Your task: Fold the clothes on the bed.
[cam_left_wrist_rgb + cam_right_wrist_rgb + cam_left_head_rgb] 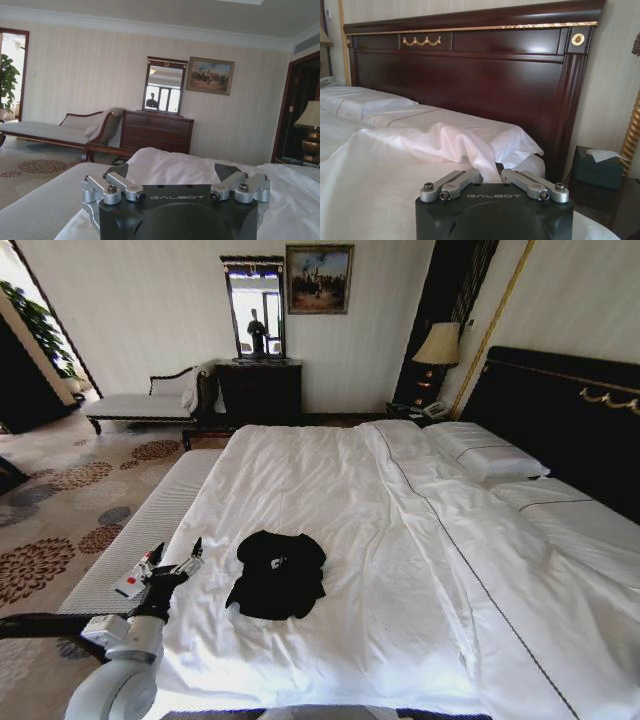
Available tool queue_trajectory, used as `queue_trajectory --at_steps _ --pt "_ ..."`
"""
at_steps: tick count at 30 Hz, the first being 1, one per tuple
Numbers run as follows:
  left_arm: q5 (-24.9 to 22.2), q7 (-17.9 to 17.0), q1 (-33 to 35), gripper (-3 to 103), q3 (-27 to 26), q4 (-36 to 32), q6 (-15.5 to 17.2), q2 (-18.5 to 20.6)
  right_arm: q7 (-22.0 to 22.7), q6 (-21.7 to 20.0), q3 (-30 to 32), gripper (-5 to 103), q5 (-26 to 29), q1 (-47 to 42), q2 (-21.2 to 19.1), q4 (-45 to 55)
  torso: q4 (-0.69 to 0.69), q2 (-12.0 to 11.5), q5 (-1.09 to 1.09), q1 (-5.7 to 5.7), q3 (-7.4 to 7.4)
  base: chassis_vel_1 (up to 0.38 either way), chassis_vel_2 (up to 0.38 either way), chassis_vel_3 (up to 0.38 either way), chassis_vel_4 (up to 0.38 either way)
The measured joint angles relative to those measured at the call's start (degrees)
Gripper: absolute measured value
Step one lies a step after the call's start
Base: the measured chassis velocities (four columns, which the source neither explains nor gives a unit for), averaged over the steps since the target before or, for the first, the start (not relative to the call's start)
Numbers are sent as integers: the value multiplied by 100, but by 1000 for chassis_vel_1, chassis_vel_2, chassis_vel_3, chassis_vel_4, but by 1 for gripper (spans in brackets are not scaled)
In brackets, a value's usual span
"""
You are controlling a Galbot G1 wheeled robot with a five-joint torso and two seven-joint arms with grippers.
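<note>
Black T-shirt (277,574) spread out flat on the white duvet (330,540) of the bed (560,410), near the foot end, well apart from the 2 pillows (485,452) by the dark headboard. Left gripper (174,558) just beside the shirt at the bed's left edge, fingers spread wide and empty. Right gripper (494,172) low over the duvet near the headboard, fingers shut on a fold of the duvet; dark tissue box (598,166) on the nightstand with 1 white tissue poking out.

Black T-shirt (277,574) with white lettering on white duvet (340,540); dark headboard (470,85) with gold trim.
</note>
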Motion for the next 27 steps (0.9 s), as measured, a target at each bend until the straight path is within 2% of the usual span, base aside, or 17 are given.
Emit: queue_trajectory --at_steps 11,20,25,26,27 --pt "-2 -32 -26 98 -10 -17 29 51 -5 153 270 2 -185 203 -265 -1024 4 0 2 0 0 0 0 0 0" --pt "29 -33 -34 98 11 -15 29 41 -43 261 391 2 -185 321 -368 -1465 3 0 0 1 0 0 0 0 0" --pt "20 -33 -11 98 -22 -38 31 40 -2 291 404 0 -191 360 -332 -1532 -1 0 -2 1 0 0 0 0 0" --pt "16 -33 3 98 -33 -39 31 39 52 303 434 11 -184 358 -293 -1549 -12 0 -7 1 0 0 0 0 0" --pt "15 -30 10 98 -34 -39 31 35 68 312 447 11 -181 349 -264 -1550 -17 0 -7 0 0 0 0 0 0"
